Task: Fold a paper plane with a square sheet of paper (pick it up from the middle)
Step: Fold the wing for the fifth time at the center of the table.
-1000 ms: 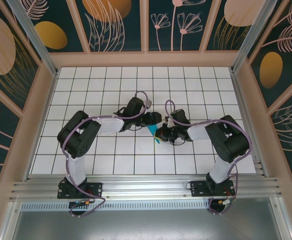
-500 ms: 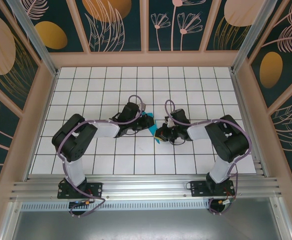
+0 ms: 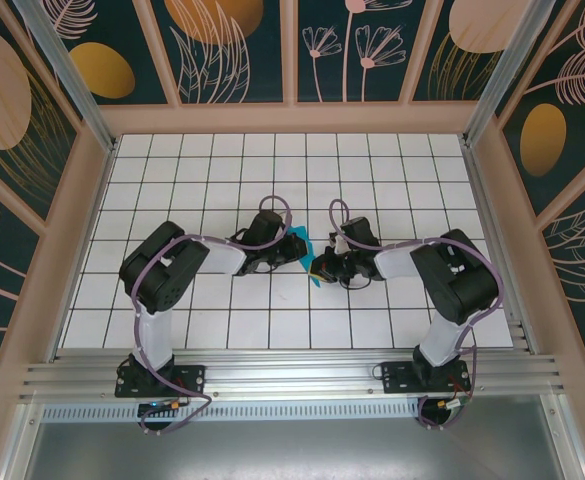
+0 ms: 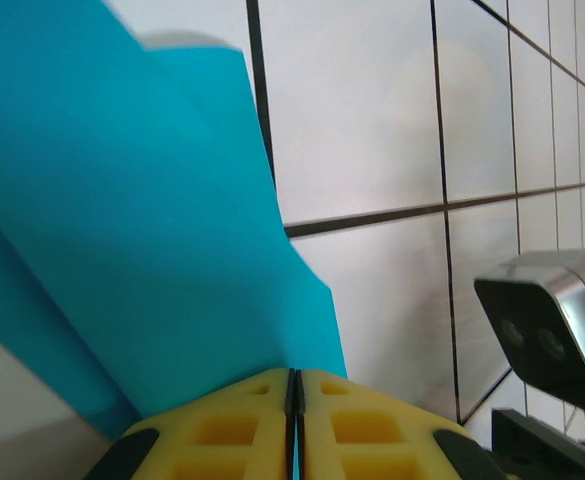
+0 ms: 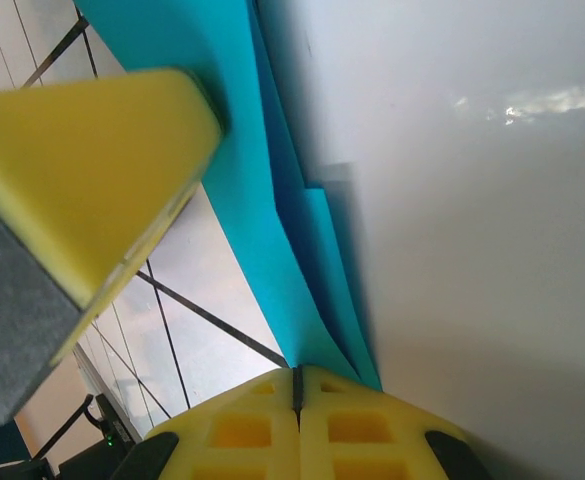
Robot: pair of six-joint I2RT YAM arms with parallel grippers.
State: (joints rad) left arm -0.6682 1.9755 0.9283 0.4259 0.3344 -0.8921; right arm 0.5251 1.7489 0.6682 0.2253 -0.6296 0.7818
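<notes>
Sheet of paper: teal-blue and folded into overlapping layers, it is hanging between the two grippers, just above the middle of the tabletop.
Left gripper: its yellow pads are pressing flat against each other, and they are pinching the paper's lower edge in the seam between them.
Paper from the left wrist: it is rising from the pads as a broad sheet that is leaning up and to the left, with a second layer showing behind its top edge.
Right gripper: its pads are also pressing together, and they are clamping a narrow folded end of the paper, which is running up and away in stacked layers.
Grippers from above: the left one and the right one are sitting just beside each other, each reaching in from its own side.
Neighbouring parts: one left finger is showing large and blurred beside the paper in the right wrist view.
Tabletop: its white tiles with dark grid lines are lying under both arms.
</notes>
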